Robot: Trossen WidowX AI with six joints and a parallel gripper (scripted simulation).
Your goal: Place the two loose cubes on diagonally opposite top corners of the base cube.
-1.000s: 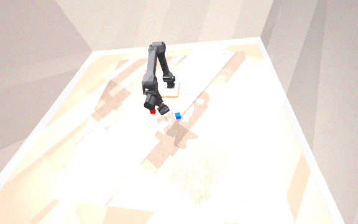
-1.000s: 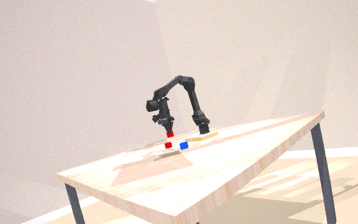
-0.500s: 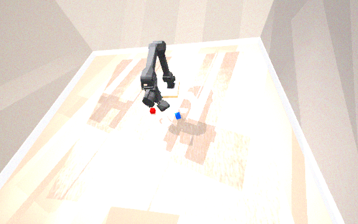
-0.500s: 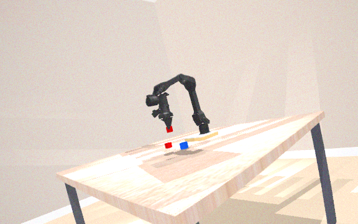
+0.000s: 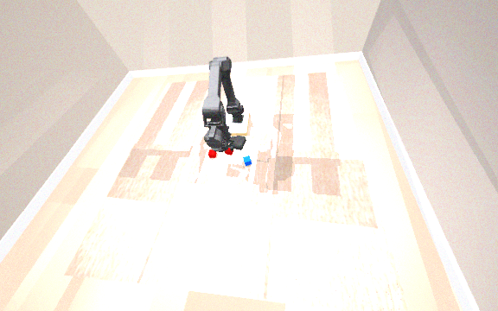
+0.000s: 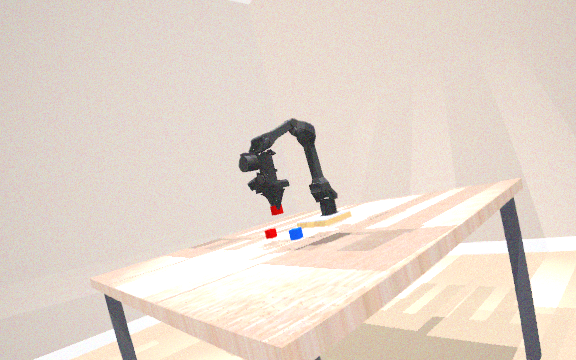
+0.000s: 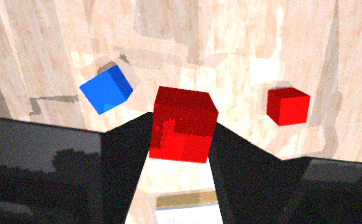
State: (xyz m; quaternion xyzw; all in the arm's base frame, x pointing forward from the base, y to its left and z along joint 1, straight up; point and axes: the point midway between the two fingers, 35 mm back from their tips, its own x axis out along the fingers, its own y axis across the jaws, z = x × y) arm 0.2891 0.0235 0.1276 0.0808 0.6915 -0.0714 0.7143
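Observation:
My gripper is shut on a red cube and holds it above the table. The held cube hides part of the fingertips in the wrist view. The other red cube rests on the table, right of the gripper in the wrist view. The blue base cube sits on the table, left of the gripper in the wrist view, turned at an angle there. Nothing stands on top of the blue cube.
The arm's base stands on a pale plate with a yellowish edge, behind the cubes in the top view. The wooden table carries patches of light and shadow.

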